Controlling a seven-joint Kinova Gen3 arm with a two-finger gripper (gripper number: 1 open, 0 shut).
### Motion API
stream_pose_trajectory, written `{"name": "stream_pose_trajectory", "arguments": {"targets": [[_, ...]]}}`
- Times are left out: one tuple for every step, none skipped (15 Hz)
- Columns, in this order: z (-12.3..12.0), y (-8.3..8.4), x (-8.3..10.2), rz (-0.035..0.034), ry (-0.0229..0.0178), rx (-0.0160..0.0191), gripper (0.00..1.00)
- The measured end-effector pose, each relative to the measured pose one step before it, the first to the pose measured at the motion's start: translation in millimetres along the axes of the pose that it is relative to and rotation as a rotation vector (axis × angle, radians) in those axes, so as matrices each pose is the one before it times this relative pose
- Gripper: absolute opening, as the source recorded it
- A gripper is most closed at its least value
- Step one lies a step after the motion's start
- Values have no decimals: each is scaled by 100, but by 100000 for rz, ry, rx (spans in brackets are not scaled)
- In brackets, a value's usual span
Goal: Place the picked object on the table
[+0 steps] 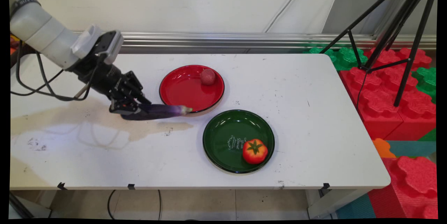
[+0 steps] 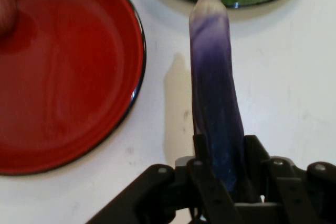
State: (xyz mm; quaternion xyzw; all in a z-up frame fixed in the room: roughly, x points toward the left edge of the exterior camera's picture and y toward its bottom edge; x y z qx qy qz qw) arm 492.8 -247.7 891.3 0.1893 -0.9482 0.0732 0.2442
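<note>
Your eggplant (image 1: 159, 111) left of centre, held level above the worktop (image 1: 314, 112), gripper (image 1: 126, 109) fingers (image 2: 202, 153) clamped on its dark end, pale tip over the red plate (image 1: 181, 89) rim, peach (image 1: 207, 76) on it, green plate (image 1: 223, 140) with tomato (image 1: 255, 151) lower right.

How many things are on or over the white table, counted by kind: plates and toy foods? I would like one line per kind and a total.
Plates: 2, a round red plate and a round green plate.
Toy foods: 3, a long purple eggplant held by the black gripper, a red tomato with green stem, a small reddish ball-shaped fruit.
Total: 5
</note>
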Motion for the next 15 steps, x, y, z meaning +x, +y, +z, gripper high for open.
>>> {"name": "stream_pose_trajectory", "arguments": {"targets": [[382,-45,-651,-610,-1359,-117,0],[350,-44,-506,-605,-996,-148,0],[344,-35,-471,-520,-897,-179,0],[290,-24,-379,-453,-786,-239,0],[321,-28,-427,-470,-832,-228,0],[210,-30,-279,-354,-551,-128,0],[291,-49,-382,-453,-681,-157,0],[307,-49,-440,-579,-756,-149,0],[348,-51,-498,-640,-722,-115,0],[192,-34,-267,-488,-322,-85,100],[172,-25,-281,-621,-251,-24,100],[86,-46,-153,-426,-14,67,100],[67,-42,-131,-452,41,-29,100],[22,-33,-128,-562,142,-32,100],[-52,-6,-115,-523,220,-9,100]]}}
